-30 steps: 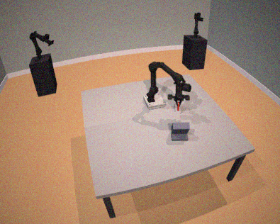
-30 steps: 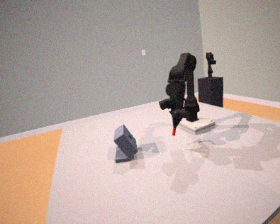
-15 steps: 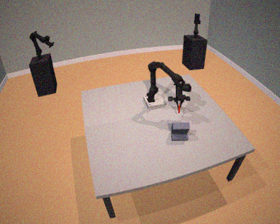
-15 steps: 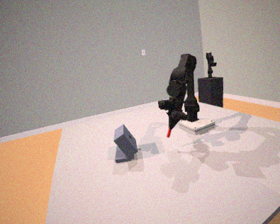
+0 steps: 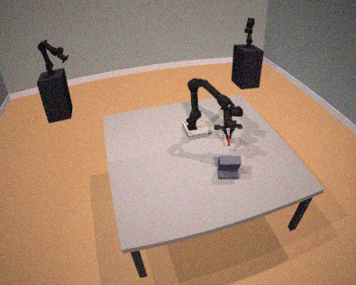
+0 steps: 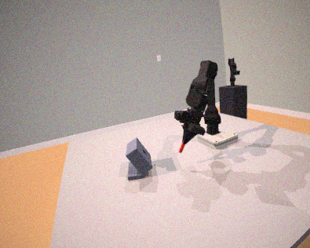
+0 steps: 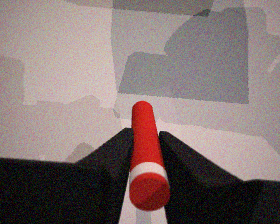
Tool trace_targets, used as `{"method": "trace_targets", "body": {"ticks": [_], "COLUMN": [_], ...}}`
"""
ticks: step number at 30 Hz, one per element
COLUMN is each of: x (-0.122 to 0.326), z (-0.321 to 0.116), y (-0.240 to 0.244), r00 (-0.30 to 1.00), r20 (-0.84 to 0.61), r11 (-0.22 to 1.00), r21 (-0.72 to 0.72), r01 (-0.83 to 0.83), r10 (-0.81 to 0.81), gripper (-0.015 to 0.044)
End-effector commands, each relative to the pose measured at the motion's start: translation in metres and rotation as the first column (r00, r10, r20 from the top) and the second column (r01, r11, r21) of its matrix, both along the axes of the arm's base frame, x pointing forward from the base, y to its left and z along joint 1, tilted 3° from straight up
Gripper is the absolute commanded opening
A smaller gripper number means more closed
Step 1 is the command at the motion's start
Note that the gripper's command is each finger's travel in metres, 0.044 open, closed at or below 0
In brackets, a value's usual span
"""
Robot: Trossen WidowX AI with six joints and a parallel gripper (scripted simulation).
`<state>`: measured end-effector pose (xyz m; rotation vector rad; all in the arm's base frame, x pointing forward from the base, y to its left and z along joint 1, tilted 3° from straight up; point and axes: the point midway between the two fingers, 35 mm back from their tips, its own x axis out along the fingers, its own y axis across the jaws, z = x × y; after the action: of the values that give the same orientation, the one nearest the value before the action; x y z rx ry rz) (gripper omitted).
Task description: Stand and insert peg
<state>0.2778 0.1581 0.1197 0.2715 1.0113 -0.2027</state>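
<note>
The red peg (image 5: 229, 141) (image 6: 181, 147) (image 7: 143, 125) is between the fingers of my gripper (image 5: 228, 133) (image 6: 183, 143) (image 7: 145, 138), which is shut on it. The white band (image 7: 149, 170) is at the end nearer the wrist camera; the plain end points down and away from it. In the exterior view the peg is tilted, its lower end leaning toward the panel, and it hangs above the table. The blue-grey sloped panel (image 5: 230, 161) (image 6: 139, 155) stands apart from the peg. A small dark spot, seemingly the hole, shows on its robot-facing side in the exterior view.
The arm's white base (image 5: 198, 131) (image 6: 218, 140) sits on the table (image 5: 155, 194) (image 6: 100, 212), behind the gripper. Arm shadows fall across the tabletop. Two other arms stand on black pedestals (image 5: 56, 96) (image 5: 247, 68) beyond the table.
</note>
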Motion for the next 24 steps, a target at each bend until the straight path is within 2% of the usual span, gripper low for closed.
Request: {"method": "trace_targets", "body": {"ticks": [1, 24], "x": [0.004, 0.022], "z": [0.0, 0.007], "y": [-0.002, -0.009], "r00": [0.999, 0.968], "r20": [0.044, 0.248], "r11": [1.0, 0.995], "r21": [-0.021, -0.102], "r01": [-0.007, -0.002], "r10": [0.008, 0.028], "gripper": [0.0, 0.0]}}
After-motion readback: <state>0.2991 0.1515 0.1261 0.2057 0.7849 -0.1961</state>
